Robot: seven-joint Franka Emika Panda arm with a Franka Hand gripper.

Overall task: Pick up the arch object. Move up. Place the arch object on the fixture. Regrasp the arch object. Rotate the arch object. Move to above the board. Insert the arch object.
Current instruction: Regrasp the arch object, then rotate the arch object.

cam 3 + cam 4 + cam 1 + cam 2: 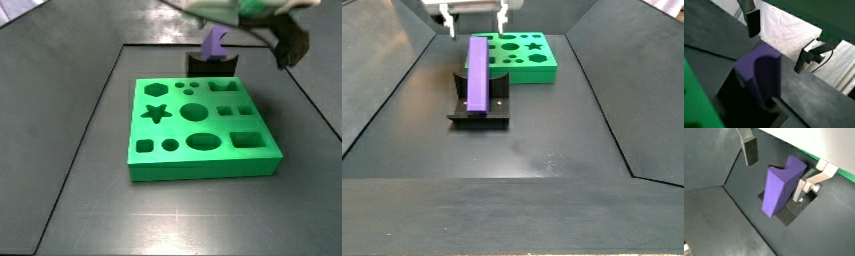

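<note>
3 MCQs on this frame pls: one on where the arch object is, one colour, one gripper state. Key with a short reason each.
1. Where is the arch object?
A. in a board cutout
B. standing on the fixture
C. flat on the floor

2. What colour is the board?
A. green
B. red
C. white

3. What state is the gripper in?
A. shut on the arch object
B. shut on the fixture
C. open, holding nothing

Key:
1 B, the purple block rests on the fixture, off the board, in both side views.
2 A, the slab with shaped cutouts is bright green.
3 C, in both wrist views the fingers stand apart on either side of the block, with a gap to each.
</note>
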